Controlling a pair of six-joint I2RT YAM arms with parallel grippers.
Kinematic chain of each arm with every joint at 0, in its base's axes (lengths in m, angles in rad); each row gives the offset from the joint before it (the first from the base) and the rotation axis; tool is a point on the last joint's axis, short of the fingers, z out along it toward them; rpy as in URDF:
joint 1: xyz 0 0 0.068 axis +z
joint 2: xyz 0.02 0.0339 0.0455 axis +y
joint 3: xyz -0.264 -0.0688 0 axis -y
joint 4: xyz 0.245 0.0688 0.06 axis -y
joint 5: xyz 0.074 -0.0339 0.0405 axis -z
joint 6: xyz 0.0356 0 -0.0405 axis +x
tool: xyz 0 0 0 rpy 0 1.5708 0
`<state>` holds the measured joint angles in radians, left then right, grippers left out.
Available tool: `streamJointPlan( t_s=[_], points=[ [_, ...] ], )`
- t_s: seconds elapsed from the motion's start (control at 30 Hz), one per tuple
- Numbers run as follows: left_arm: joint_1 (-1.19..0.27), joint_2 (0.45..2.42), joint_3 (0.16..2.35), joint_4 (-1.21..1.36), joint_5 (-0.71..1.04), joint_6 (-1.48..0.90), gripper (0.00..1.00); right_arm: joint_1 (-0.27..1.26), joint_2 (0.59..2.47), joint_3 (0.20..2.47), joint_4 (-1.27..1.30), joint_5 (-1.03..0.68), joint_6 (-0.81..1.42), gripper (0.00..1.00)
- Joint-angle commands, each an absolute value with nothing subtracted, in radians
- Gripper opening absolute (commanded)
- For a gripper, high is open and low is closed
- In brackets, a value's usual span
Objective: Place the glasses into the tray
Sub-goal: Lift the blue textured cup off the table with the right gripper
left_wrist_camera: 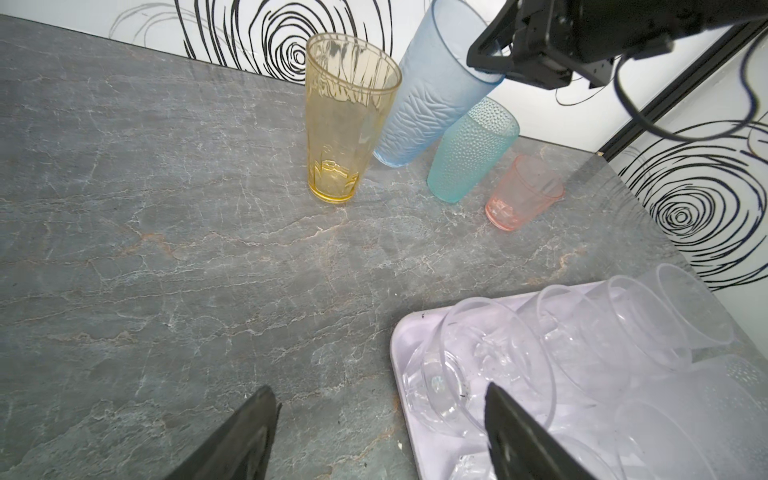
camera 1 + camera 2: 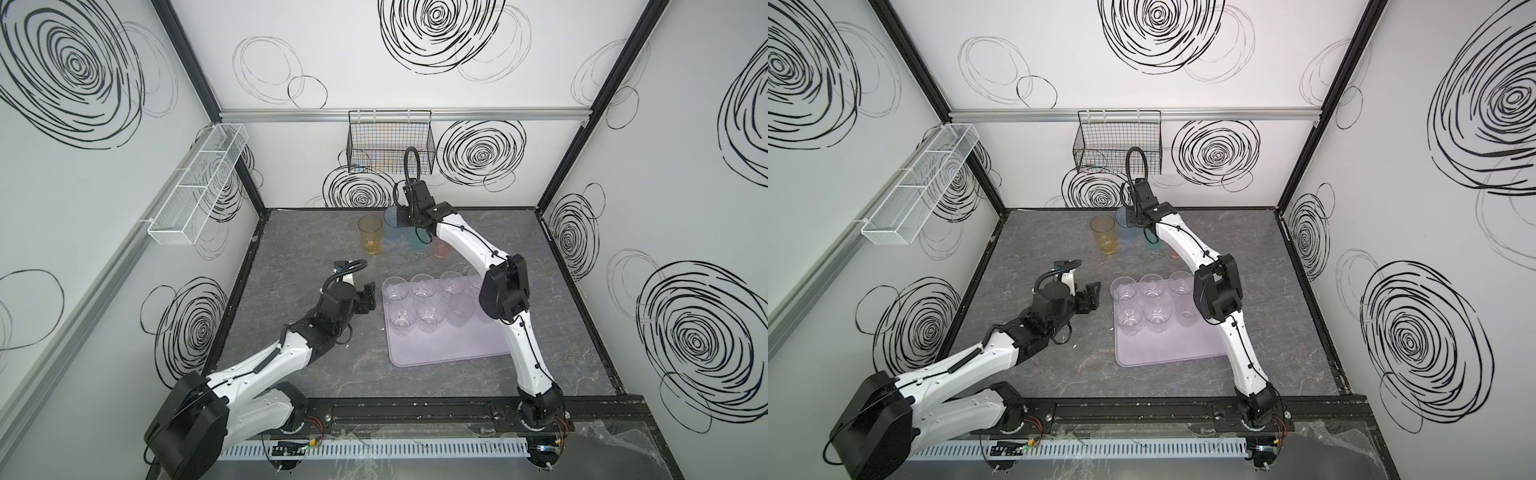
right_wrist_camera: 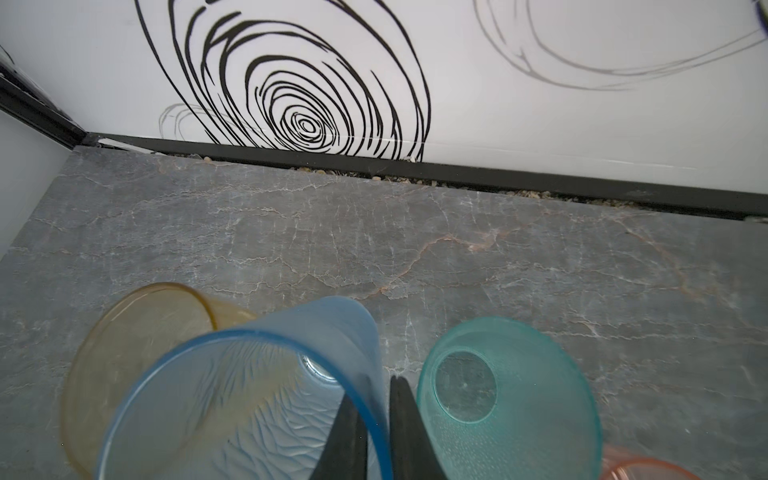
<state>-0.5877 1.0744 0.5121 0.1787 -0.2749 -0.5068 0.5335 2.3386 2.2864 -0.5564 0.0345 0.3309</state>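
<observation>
Black fingers (image 3: 409, 432) of the right gripper (image 3: 374, 392) are clenched on the rim of the tall frosted blue plastic glass (image 1: 432, 108), one finger inside the mouth and one outside, pinching the wall. That glass leans off upright; whether its base has left the grey marbled tabletop (image 1: 166, 249) I cannot tell.

Seen from above, the ribbed amber glass (image 2: 370, 235) stands just beside it at 9 o'clock. The dimpled teal glass (image 1: 469, 153) is at 3 o'clock and the short pink glass (image 1: 523, 195) further round at 4 o'clock.

Down at 6 o'clock lies the flat pale lilac plastic tray (image 2: 436, 349). It carries clear glasses (image 2: 422, 286) in two rows at its far end, partly hidden by the right arm (image 2: 505, 291). The left gripper (image 2: 368, 298) hangs released and empty at the tray's 9 o'clock.

To my eye the pick of the blue one is the step in hand. Next it wants a straight lift clear of its neighbours, then a carry to a bare patch of tray towards 6 o'clock.
</observation>
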Motion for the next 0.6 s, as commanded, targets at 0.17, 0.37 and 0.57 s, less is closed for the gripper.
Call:
streamJointPlan(
  t_s=[0.17,0.37,0.57],
  points=[
    [-0.583,0.938,0.525,0.115,-0.322,-0.510,0.81,0.595,2.038,2.091,-0.540,0.086,0.321,0.00],
    [-0.643,0.856,0.579,-0.018,-0.389,-0.491,0.81,0.630,1.812,1.875,-0.545,0.053,0.363,0.00],
    [-0.780,0.772,0.636,-0.195,-0.525,-0.469,0.81,0.699,1.509,1.561,-0.517,0.016,0.406,0.00]
  ],
)
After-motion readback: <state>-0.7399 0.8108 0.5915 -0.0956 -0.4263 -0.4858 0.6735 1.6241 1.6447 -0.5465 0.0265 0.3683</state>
